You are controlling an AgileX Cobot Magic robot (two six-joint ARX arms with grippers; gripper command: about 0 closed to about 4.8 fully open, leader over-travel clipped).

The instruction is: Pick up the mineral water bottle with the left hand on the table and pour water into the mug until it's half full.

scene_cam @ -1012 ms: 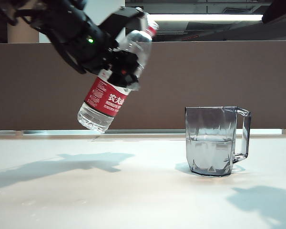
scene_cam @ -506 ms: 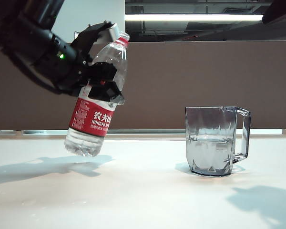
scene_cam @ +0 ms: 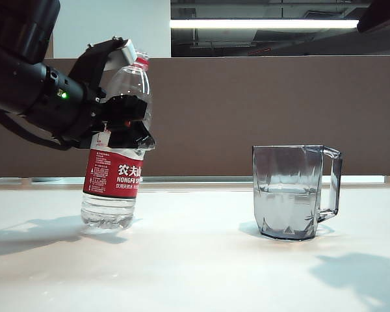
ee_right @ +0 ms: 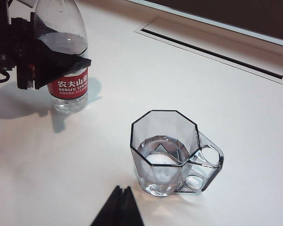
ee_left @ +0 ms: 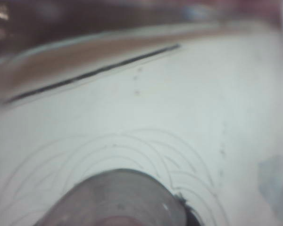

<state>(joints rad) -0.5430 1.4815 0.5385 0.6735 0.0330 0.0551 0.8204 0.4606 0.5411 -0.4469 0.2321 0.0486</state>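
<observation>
Since the earlier frames the left claw (scene_cam: 120, 91) has swung the mineral water bottle (scene_cam: 116, 156) down from a steep tilt, neck toward the mug, to nearly upright w/ its base at the tabletop (scene_cam: 195, 260), left side of the scene. Can't tell if the base fully rests or just touches. Left claw is clenched round the bottle's upper body above the red label; the silvery wrist camera shows by the red neck ring. No cap visible on the neck.

Mug (scene_cam: 292, 192) stands well apart to the right, handle pointing right, water (scene_cam: 287, 201) up to roughly the middle of its height. In the right wrist view the mug (ee_right: 166, 151) sits nearer, the bottle (ee_right: 65, 61) farther and to the left, w/ the left claw (ee_right: 42, 61) gripping it.

Right claw (ee_right: 118, 207): only dark fingertips show, tips together, apparently closed and holding nothing, hovering near the mug.

Left wrist view is blurred: pale tabletop (ee_left: 179, 94) and a rounded grey shape up close, can't ID.
</observation>
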